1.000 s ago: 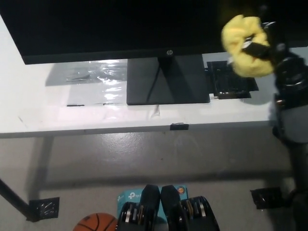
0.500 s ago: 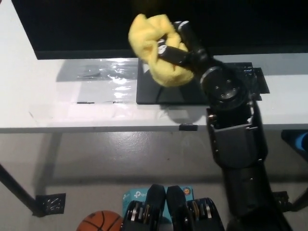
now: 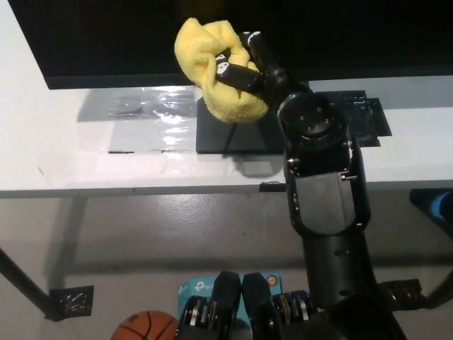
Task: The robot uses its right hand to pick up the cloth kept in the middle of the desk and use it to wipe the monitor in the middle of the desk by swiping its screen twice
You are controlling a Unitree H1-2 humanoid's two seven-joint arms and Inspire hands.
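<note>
Now wiping the monitor (image 3: 141, 35).
Right hand (image 3: 244, 65) grips the yellow cloth (image 3: 205, 67) against the screen's lower edge, above the stand (image 3: 237, 131).

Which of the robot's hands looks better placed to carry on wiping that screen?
The right. Its black robot hand is shut on the yellow cloth, held up against the monitor. The white left one is not in view.

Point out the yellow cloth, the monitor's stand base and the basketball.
yellow cloth (image 3: 212, 67), head view, on its bunched middle.
monitor's stand base (image 3: 233, 134), head view, on the flat dark plate.
basketball (image 3: 145, 327), head view, on its orange top.
</note>
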